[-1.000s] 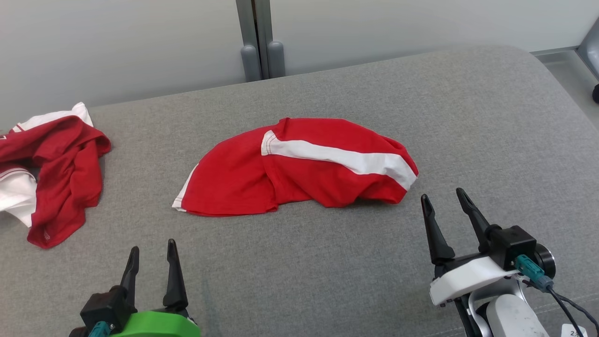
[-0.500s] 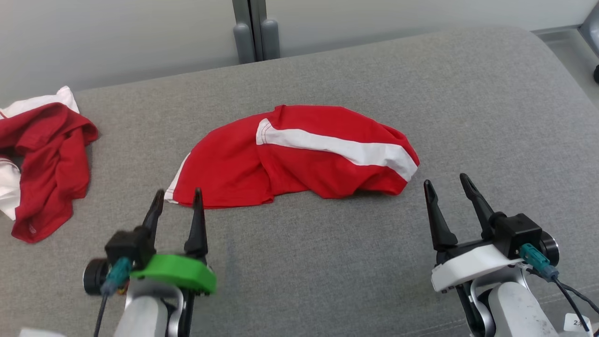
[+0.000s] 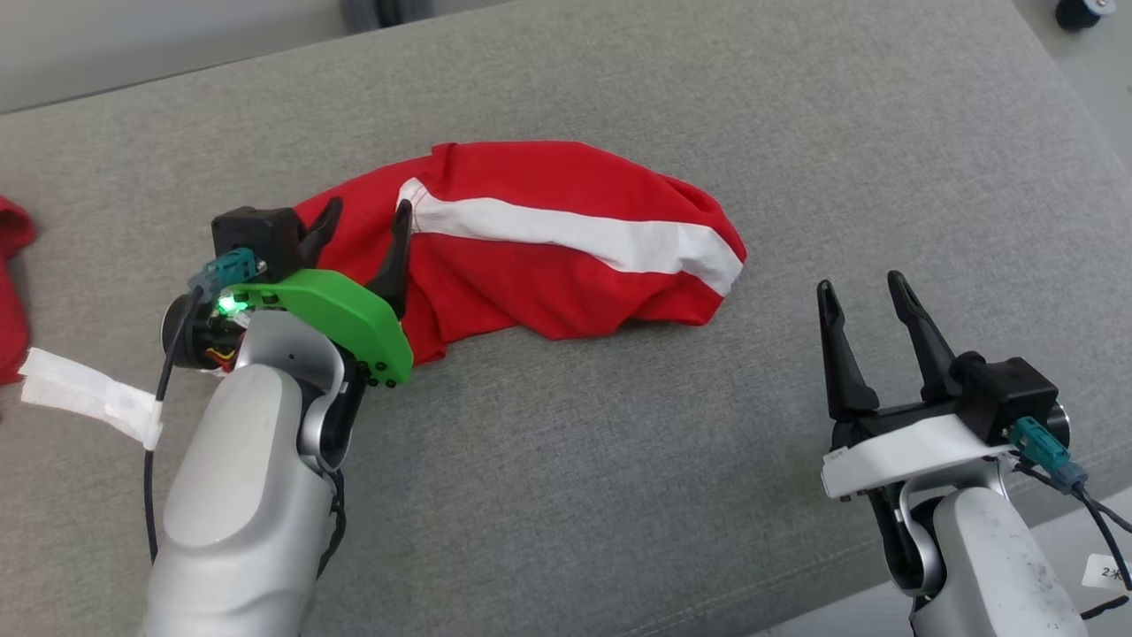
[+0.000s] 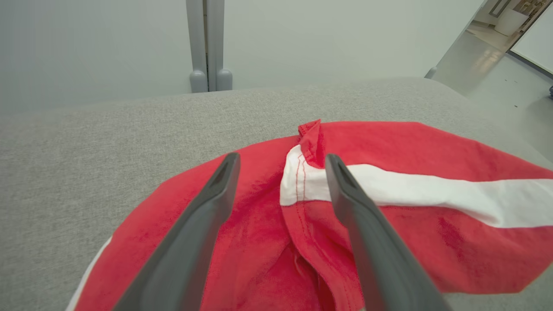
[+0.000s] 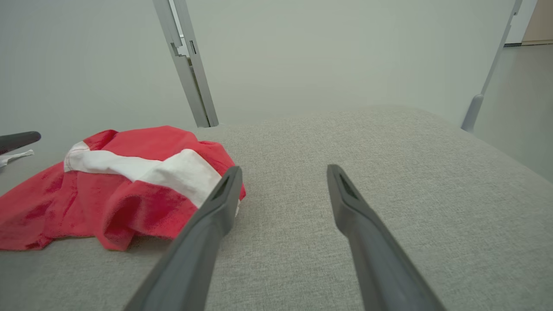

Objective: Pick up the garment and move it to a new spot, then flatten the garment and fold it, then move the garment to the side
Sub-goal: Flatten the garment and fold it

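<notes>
The garment (image 3: 566, 257) is red with a broad white stripe and lies crumpled in the middle of the grey cushion (image 3: 619, 495). My left gripper (image 3: 367, 212) is open above the garment's left end, its fingers over red cloth. In the left wrist view the left gripper (image 4: 281, 160) straddles the hemmed end of the white stripe on the garment (image 4: 410, 151), with nothing pinched. My right gripper (image 3: 862, 285) stands open over bare cushion, to the right of the garment's right end. In the right wrist view the garment (image 5: 108, 190) lies left of the right gripper (image 5: 283, 170).
Another red cloth (image 3: 11, 292) shows at the far left edge, with a strip of white tape (image 3: 88, 395) on my left arm's cable below it. The cushion's front edge (image 3: 884, 584) runs near my right arm. A grey post (image 4: 207, 43) stands behind the cushion.
The camera has tilted down and the scene has shifted. My left gripper has reached forward from the bare cushion to above the garment's left end. The right gripper has moved a little to the right.
</notes>
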Available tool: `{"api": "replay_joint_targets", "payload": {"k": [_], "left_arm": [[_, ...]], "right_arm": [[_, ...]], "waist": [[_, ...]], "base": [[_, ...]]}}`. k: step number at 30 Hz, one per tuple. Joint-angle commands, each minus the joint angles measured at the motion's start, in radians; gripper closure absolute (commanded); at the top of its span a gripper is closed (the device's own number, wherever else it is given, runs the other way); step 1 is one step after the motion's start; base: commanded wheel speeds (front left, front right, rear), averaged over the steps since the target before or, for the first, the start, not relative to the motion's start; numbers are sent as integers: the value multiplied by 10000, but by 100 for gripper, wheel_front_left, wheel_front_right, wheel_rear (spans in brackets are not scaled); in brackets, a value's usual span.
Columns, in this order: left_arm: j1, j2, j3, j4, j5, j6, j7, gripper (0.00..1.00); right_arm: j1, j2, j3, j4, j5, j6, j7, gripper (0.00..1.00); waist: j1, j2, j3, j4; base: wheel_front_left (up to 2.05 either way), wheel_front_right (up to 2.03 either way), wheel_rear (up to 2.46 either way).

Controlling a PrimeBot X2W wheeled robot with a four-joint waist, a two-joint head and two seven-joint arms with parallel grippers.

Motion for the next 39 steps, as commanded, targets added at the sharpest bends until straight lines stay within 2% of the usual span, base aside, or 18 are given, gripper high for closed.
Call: {"api": "replay_joint_targets", "payload": {"k": [1,10,11,12,13,14,21,27,35,39], "left_arm": [[-251,133,42,165,-95,-57,98,0],[-731,391,-257,767,-367,-161,606,0],[-779,417,-281,788,-380,-168,610,7],[-840,434,-296,792,-413,-174,576,56],[-872,436,-302,763,-458,-173,524,70],[-887,429,-308,708,-491,-182,440,100],[-508,539,-770,-18,-508,-234,164,100],[-98,722,-939,-1707,-725,-253,25,100],[1705,1205,-304,-4604,-1183,406,335,100],[3173,1324,-52,-5388,-1502,771,529,100]], "right_arm": [[-170,-8,-30,-66,71,-10,-3,0],[-302,-9,-113,-125,291,-10,-3,0],[-314,-8,-96,-133,321,-10,-3,0],[-317,-9,-86,-143,359,-10,-3,0],[-309,-9,-92,-144,378,-10,-3,0],[-300,-9,-111,-142,378,-10,-3,0],[-144,-12,-400,-96,162,-10,-3,0],[-51,-12,-511,-84,-49,-10,-3,0],[238,-15,-643,76,-312,-10,-3,0],[404,-15,-622,167,-409,-10,-3,0]], "waist": [[0,-1,685,-692],[0,-1,936,-898],[0,-1,948,-908],[0,-1,956,-914],[0,-1,956,-912],[0,-1,948,-898],[0,-1,658,-584],[0,-1,225,-26],[0,-1,-528,734],[0,-1,-774,1005]], "base": [[0,0,0],[0,0,0],[0,0,0],[0,0,0],[0,0,0],[0,0,0],[0,0,0],[0,0,0],[0,0,0],[0,0,0]]}}
